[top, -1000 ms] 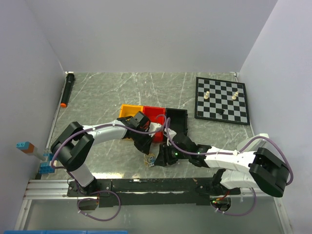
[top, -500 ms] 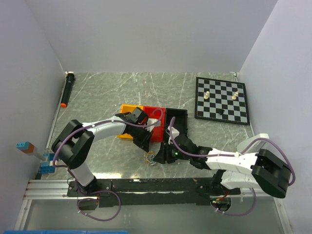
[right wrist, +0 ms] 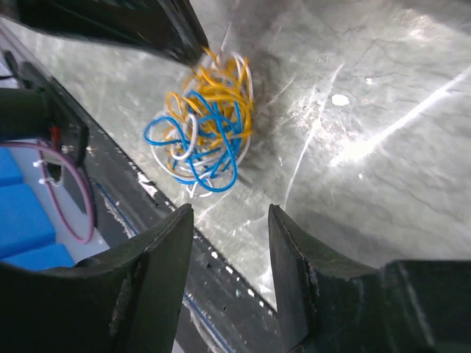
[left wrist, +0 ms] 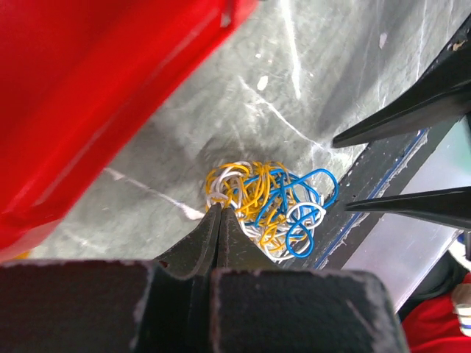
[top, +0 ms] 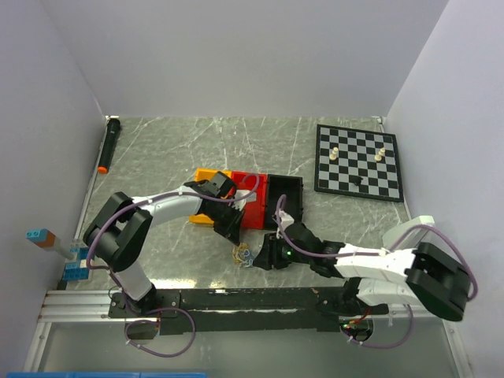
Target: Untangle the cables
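One knotted wad is facing me. Left gripper (left wrist: 219, 215): its fingers are pressing together, tips at the wad's edge. I cannot tell whether a strand is caught between them. The cables (left wrist: 268, 206), yellow, blue and white, are lying balled on the desk (right wrist: 368, 110), in front of the red bin (left wrist: 88, 95) and close to the black rail (left wrist: 372, 180) at the near edge. Right gripper (right wrist: 229, 220): its fingers are standing apart, short of the wad, holding nothing. I am judging the risk this way: a one-sided pull could drag the whole ball, tightening the knots or sliding it over the rail.
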{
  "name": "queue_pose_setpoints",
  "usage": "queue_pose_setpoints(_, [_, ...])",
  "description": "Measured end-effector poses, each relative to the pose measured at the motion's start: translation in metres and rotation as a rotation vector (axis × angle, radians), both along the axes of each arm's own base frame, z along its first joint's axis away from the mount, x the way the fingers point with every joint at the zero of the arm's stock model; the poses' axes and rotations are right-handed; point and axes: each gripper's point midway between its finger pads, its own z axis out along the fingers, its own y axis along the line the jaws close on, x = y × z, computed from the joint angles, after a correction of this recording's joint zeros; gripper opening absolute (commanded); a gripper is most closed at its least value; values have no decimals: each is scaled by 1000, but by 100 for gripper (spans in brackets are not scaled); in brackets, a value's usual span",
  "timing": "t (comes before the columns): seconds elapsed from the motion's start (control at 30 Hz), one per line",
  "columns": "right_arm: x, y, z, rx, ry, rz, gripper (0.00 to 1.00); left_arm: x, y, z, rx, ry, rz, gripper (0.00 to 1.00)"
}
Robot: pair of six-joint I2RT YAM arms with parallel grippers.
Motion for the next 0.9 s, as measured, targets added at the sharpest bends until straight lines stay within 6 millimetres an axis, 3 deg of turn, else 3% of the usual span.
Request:
queue_pose_setpoints(0.2, [-2, 10, -12, -9, 34, 39, 48, 12, 8, 1, -5, 8, 52, 1])
queue_pose_setpoints(0.63, [7, 29, 0, 46, -8, 62, 42, 13, 8, 1, -5, 10, 60, 1])
queue_pose_setpoints(0.9, [12, 35, -5, 27, -8, 71, 19, 13, 8, 1, -6, 9, 58, 1])
